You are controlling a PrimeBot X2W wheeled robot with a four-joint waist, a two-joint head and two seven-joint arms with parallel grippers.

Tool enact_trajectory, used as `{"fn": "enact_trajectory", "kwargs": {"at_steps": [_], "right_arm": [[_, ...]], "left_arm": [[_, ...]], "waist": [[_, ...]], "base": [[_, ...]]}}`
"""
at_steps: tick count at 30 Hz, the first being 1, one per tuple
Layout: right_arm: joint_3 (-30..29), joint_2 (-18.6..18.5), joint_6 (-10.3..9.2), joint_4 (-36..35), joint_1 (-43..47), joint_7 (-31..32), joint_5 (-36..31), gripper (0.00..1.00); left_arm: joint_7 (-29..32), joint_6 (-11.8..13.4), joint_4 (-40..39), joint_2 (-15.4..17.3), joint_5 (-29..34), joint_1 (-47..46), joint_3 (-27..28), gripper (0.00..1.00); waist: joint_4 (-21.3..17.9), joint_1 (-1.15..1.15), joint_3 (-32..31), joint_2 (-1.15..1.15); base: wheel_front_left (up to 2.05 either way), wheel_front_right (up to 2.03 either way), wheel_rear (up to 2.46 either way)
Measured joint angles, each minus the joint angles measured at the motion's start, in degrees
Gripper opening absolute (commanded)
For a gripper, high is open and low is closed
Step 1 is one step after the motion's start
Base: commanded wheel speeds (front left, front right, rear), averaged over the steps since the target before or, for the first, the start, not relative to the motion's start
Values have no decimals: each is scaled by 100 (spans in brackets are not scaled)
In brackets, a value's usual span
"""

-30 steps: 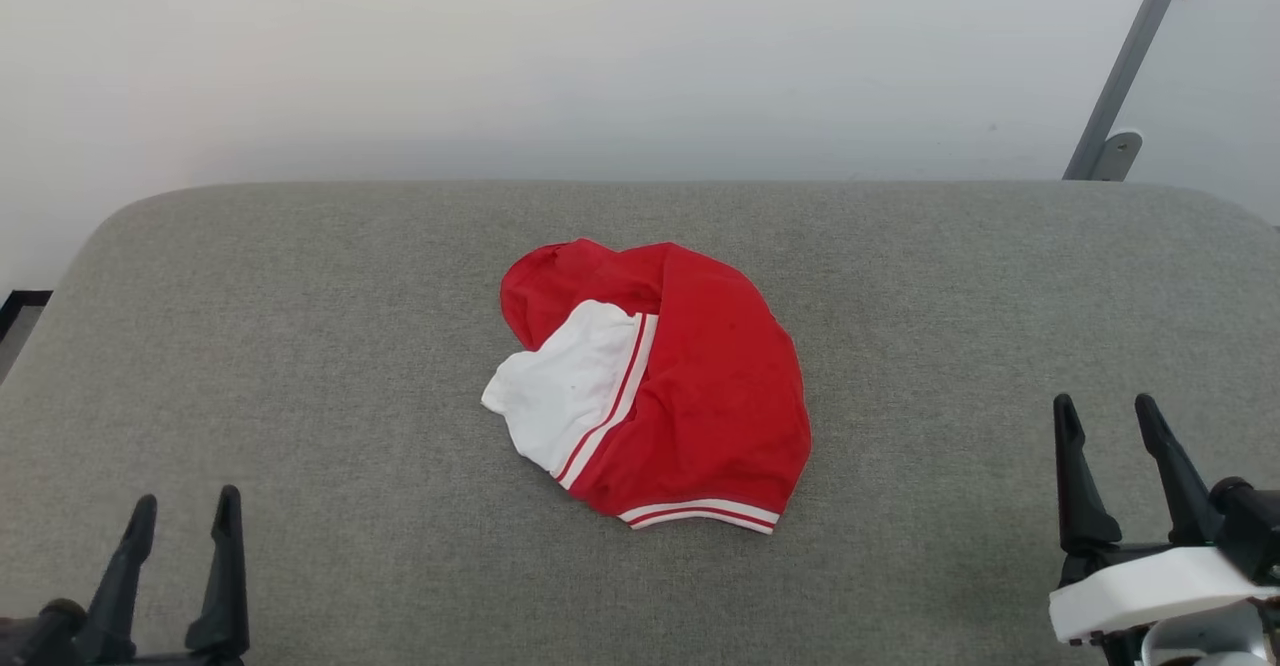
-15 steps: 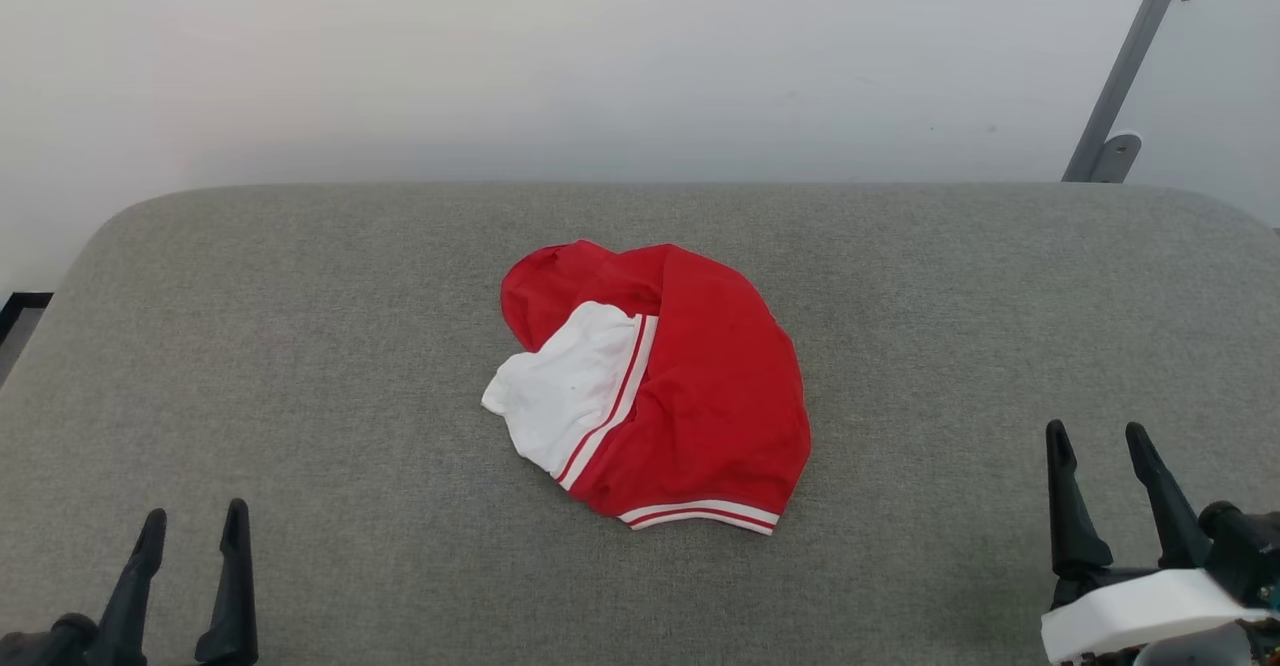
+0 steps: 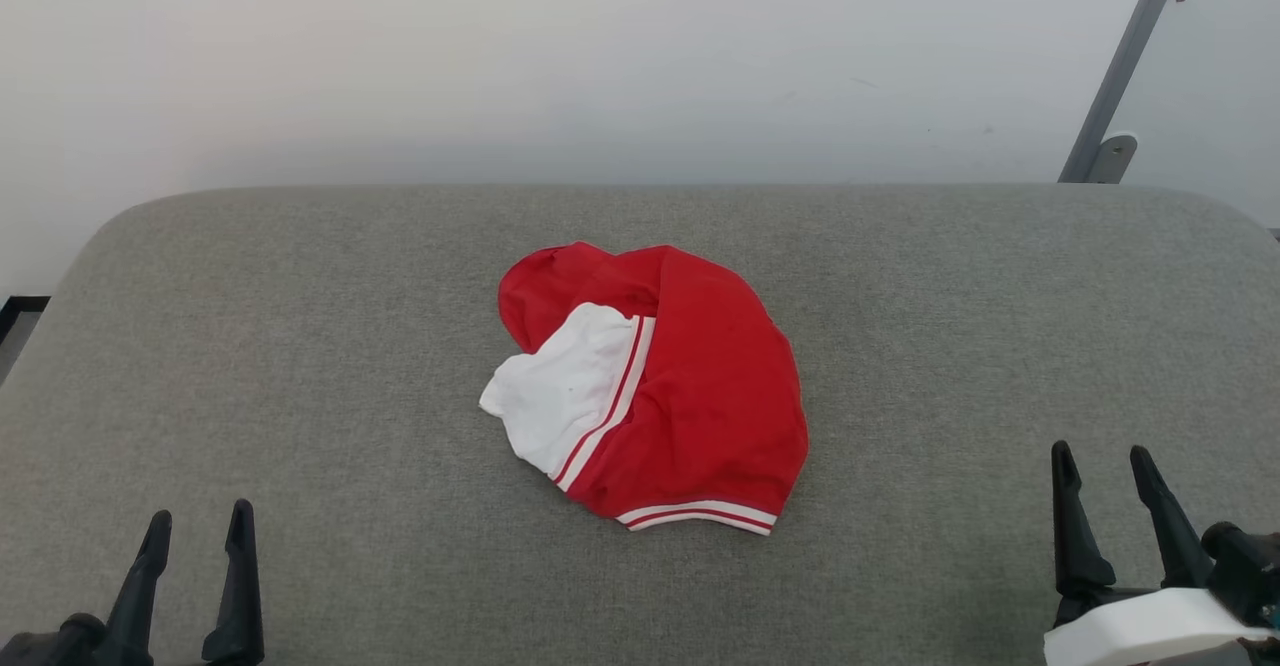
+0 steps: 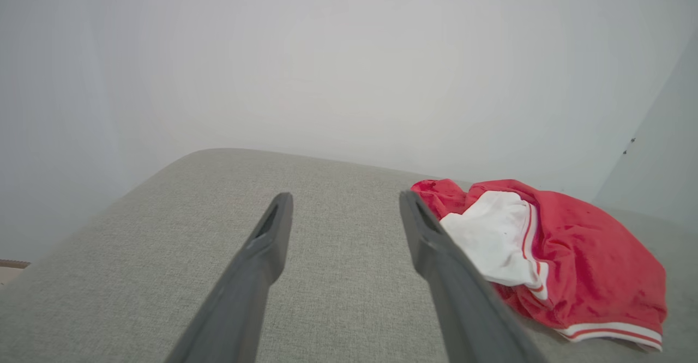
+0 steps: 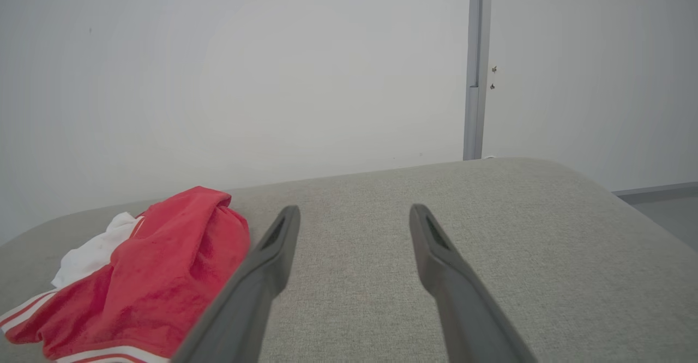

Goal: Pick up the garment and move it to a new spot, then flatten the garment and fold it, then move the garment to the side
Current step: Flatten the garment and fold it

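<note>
The garment (image 3: 690,386) is a bright red shirt with a white sleeve end and striped trim, lying crumpled in a heap at the middle of the grey padded surface (image 3: 300,346). It also lies right of the fingers in the left wrist view (image 4: 578,254) and left of them in the right wrist view (image 5: 152,276). My left gripper (image 3: 198,524) is at the lower left, open and holding nothing, well away from the garment. At the lower right my right gripper (image 3: 1100,458) is open too, with nothing between its fingers (image 5: 436,243).
A pale wall stands behind the surface's far rounded edge. A grey metal post (image 3: 1125,66) leans at the back right, also upright in the right wrist view (image 5: 474,68). Floor lies beyond the left edge (image 3: 15,316).
Both grippers have drawn back toward the near edge, the right one the most. The garment has not moved.
</note>
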Motion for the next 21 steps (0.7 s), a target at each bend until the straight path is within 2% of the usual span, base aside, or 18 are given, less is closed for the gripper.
{"fn": "enact_trajectory", "kwargs": {"at_steps": [8, 13, 21], "right_arm": [[37, 48, 0, 55, 42, -26, -5, 100], [99, 25, 0, 68, -9, 9, -14, 100], [315, -74, 0, 20, -245, 43, -13, 100]], "left_arm": [[0, -16, 58, 16, -1, -67, -108, 100], [198, -16, 268, 377, -307, -471, -530, 100], [1482, -16, 392, 1221, -1011, -1593, -1336, 100]], "waist": [[-51, 0, -16, 0], [-101, 0, 12, 0], [-281, 0, 228, 0]], "base": [[0, 0, 0], [0, 0, 0], [0, 0, 0]]}}
